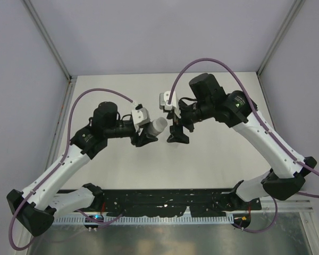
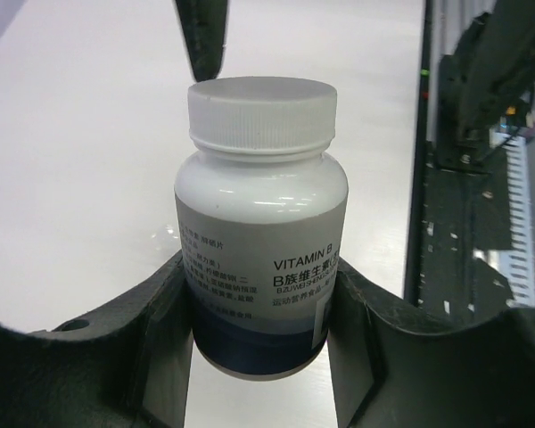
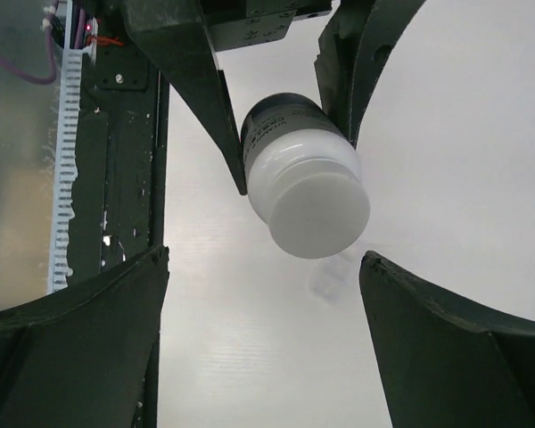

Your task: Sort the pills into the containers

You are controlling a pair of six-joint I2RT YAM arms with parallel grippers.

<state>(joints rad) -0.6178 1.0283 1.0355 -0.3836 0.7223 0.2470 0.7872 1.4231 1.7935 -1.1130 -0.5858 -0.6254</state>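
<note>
Midway between the side edges of my white tabletop (image 1: 212,170), 3 grey walls (image 1: 165,32) around: left gripper (image 2: 260,285) clamps a white-capped greyish cylindrical bottle (image 2: 260,192); right gripper (image 1: 176,134) gapes, released, facing its cap.

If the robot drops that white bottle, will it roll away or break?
It would probably roll: the bottle is round and held sideways in the left tool. It looks like hard plastic, so it likely won't break. Its smooth sides might slip.

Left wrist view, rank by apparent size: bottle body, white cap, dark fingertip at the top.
1. bottle body
2. white cap
3. dark fingertip: cropped by the frame edge and farther from the camera, so its rank is apparent only.
</note>
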